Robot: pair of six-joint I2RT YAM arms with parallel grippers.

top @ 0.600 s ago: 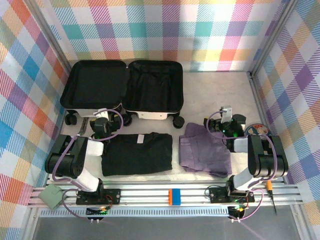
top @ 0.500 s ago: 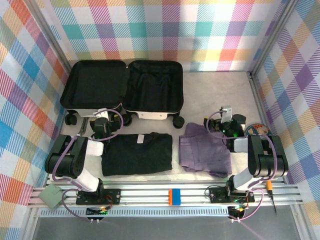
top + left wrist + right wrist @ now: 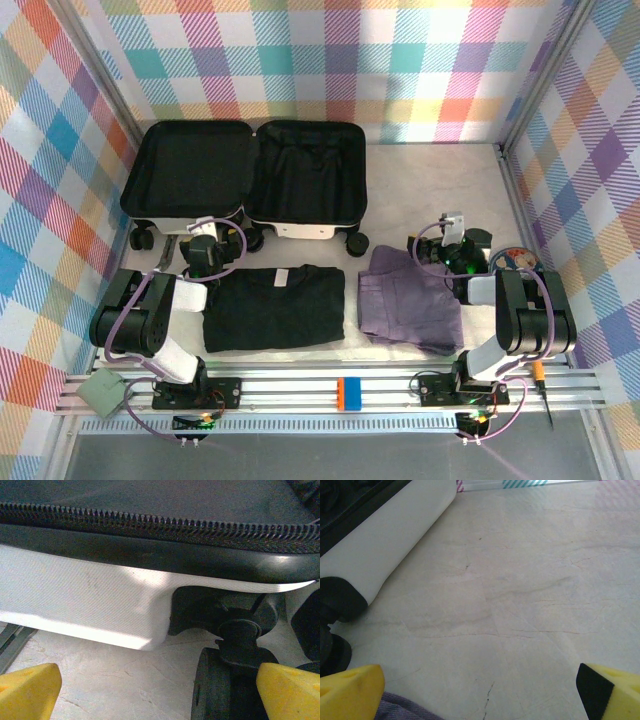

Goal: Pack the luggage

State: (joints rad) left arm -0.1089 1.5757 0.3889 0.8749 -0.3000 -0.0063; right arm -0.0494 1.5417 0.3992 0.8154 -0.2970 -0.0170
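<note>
Luggage (image 3: 195, 170) splayed open just ahead of left pincer (image 3: 160, 692), ready for filling. Left pincer wide and empty, facing black wheel (image 3: 220, 685). Right pincer (image 3: 480, 695) likewise wide, over purple garment (image 3: 402, 711); black garment (image 3: 275, 308) between both, awaiting packing.

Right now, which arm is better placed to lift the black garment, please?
Left, probably: the left fingers, open, sit near the black garment; the right fingers hang by the purple garment.
</note>
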